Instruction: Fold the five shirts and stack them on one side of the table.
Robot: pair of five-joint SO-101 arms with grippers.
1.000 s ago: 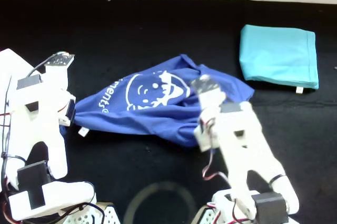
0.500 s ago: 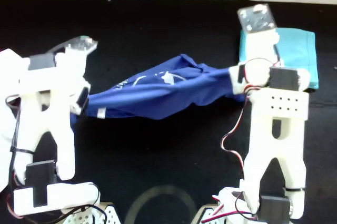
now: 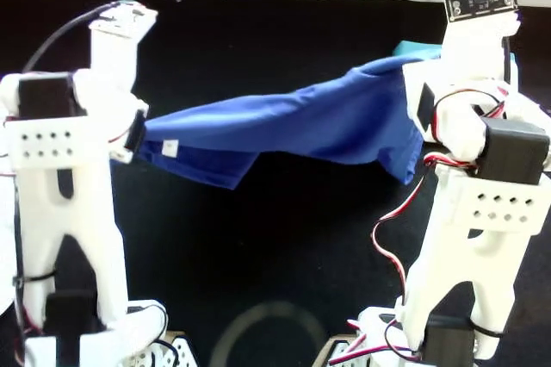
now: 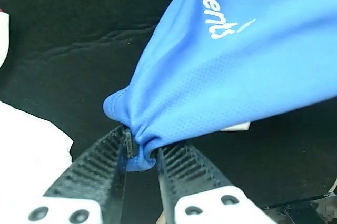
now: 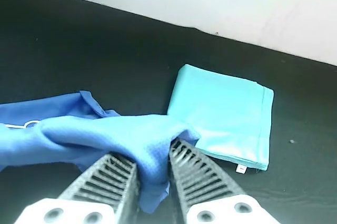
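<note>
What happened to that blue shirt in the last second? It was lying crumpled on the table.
Both arms rose and drew apart, lifting the blue shirt off the table and stretching it between the left gripper and right gripper, each clamped on one end. The folded turquoise shirt stayed where it lay.

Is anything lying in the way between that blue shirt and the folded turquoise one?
Nothing visible. The left claw and right claw hold the blue shirt stretched above the table, one end near the turquoise shirt.
</note>
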